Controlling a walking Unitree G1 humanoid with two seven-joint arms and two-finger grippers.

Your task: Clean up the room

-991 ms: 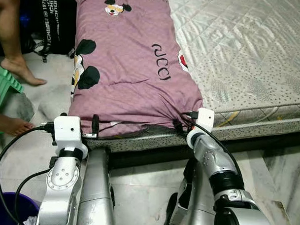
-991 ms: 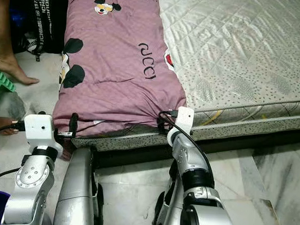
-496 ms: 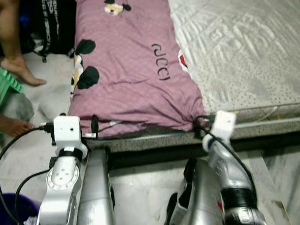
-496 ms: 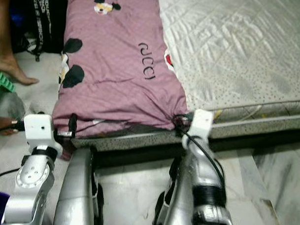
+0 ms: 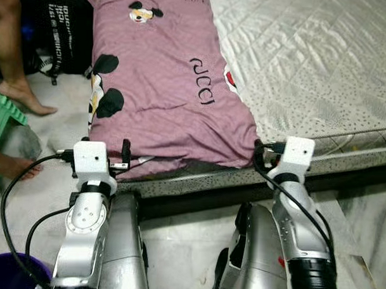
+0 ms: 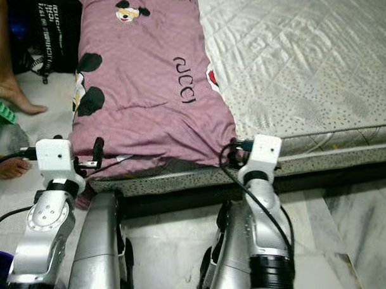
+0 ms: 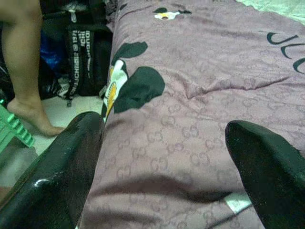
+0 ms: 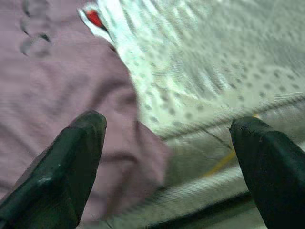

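Note:
A mauve blanket [image 5: 163,86] with cartoon-mouse prints lies folded along the left side of a pale quilted mattress [image 5: 310,60]. My left gripper [image 5: 105,145] is at the blanket's near left corner. It is open, its fingers [image 7: 71,162] spread over the cloth with nothing between them. My right gripper [image 5: 262,150] is at the blanket's near right corner, where the blanket meets the bare mattress edge. It is also open; its fingers [image 8: 71,157] straddle the corner [image 8: 143,143] without holding it.
A person's bare legs [image 5: 12,49] stand on the floor at the left, beside a black bag [image 5: 64,26] and a green stool [image 5: 4,116]. A purple bucket [image 5: 11,274] sits by my left arm. Marble floor [image 5: 368,214] runs along the mattress's front edge.
My right arm has swung to the right along the mattress edge, from over the blanket's corner to just beside it. The left arm has barely moved.

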